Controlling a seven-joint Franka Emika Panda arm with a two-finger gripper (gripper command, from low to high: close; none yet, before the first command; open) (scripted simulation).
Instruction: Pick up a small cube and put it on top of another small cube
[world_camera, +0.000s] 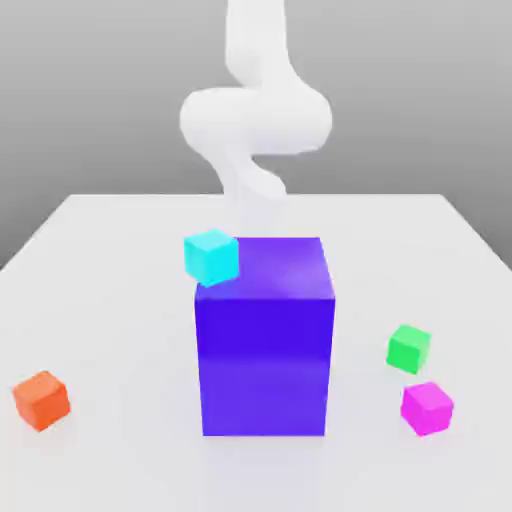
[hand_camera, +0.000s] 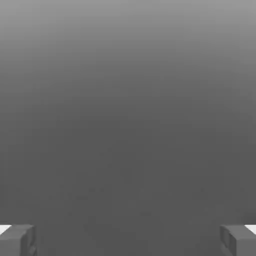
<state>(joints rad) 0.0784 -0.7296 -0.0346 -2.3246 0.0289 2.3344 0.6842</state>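
Below a plain grey backdrop, a smooth white table (world_camera: 120, 290) bears a glossy purple-blue block (world_camera: 265, 350); the robot's two-finger gripper (hand_camera: 128, 241) hangs open, empty.

The exterior view is bright: the white tabletop (world_camera: 120, 300) is evenly lit and nearly washed out, and the white arm (world_camera: 257, 120) loses its shading. The blue block (world_camera: 265, 360) has a darker top than front, with a soft pale sheen on top. Behind, grey darkens downward. The hand view is dim, a smooth grey gradient, lighter toward one edge.
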